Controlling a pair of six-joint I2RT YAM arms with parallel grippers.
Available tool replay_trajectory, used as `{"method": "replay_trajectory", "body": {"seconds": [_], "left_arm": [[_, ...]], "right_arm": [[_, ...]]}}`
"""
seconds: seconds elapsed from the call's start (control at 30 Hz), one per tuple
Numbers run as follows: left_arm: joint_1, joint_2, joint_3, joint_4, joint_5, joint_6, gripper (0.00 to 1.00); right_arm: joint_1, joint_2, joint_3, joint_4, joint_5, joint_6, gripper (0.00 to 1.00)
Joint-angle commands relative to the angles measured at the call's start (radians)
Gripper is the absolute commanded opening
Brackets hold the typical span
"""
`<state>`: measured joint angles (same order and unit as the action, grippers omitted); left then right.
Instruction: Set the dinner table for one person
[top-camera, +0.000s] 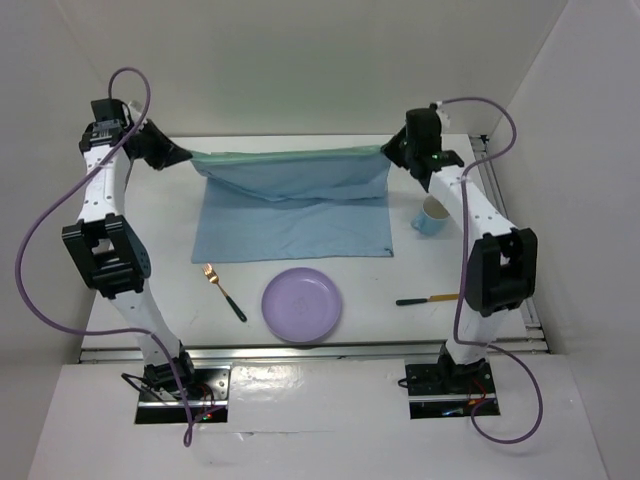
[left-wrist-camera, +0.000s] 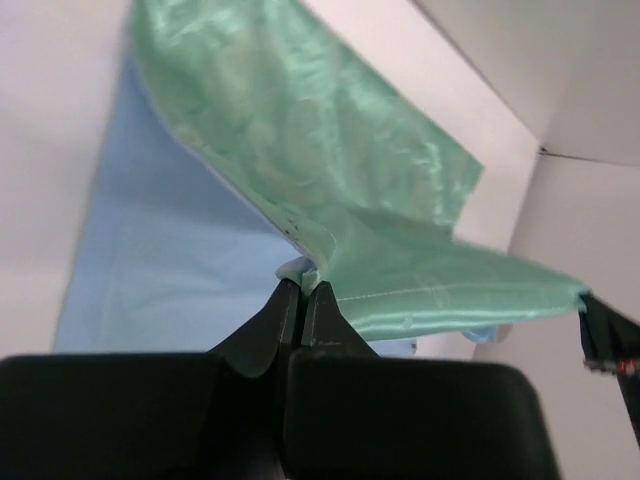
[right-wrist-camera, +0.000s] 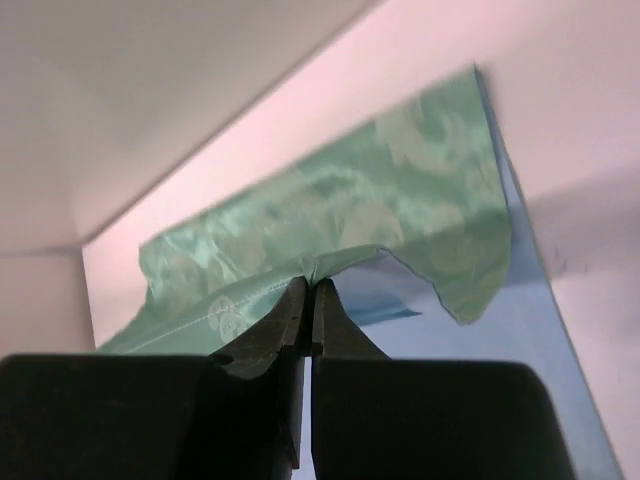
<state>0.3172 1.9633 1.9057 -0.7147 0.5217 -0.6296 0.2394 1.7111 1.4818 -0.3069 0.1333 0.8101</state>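
A cloth (top-camera: 290, 215), green patterned on one face and light blue on the other, lies mostly spread out on the white dinner table (top-camera: 150, 230). Its far edge is lifted off the table and stretched between both arms. My left gripper (top-camera: 185, 157) is shut on the cloth's far left corner (left-wrist-camera: 300, 268). My right gripper (top-camera: 392, 152) is shut on the far right corner (right-wrist-camera: 312, 272). The green face (left-wrist-camera: 330, 150) sags between the two grips, and the near part rests flat. A lilac plate (top-camera: 302, 304) sits in front of the cloth.
A gold fork with a dark handle (top-camera: 224, 292) lies left of the plate. A second dark-handled utensil (top-camera: 428, 298) lies to the right, partly behind my right arm. A light blue mug (top-camera: 432, 216) stands at the right by the cloth's edge. White walls enclose the table.
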Motion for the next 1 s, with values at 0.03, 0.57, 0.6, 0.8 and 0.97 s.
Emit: {"method": "replay_trajectory", "body": {"seconds": [0.03,0.57,0.6,0.8,0.97], "left_arm": [[-0.023,0.068,0.142,0.037,0.129,0.008,0.0],[-0.043,-0.167,-0.626,0.166,0.026,0.097,0.0],[-0.043,-0.167,-0.626,0.156,0.012,0.097,0.0],[-0.043,-0.152,-0.657,0.12,-0.1,0.096,0.0],[-0.043,-0.164,-0.677,0.1,-0.155,0.096,0.48]], "right_arm": [[-0.049,0.096,0.179,0.023,-0.017,-0.129,0.0],[-0.052,-0.061,-0.348,0.098,-0.149,-0.109,0.0],[-0.052,-0.061,-0.373,0.098,-0.159,-0.109,0.0],[-0.034,-0.027,-0.397,0.097,-0.178,-0.109,0.0],[-0.034,-0.007,-0.388,0.097,-0.178,-0.109,0.0]]}}
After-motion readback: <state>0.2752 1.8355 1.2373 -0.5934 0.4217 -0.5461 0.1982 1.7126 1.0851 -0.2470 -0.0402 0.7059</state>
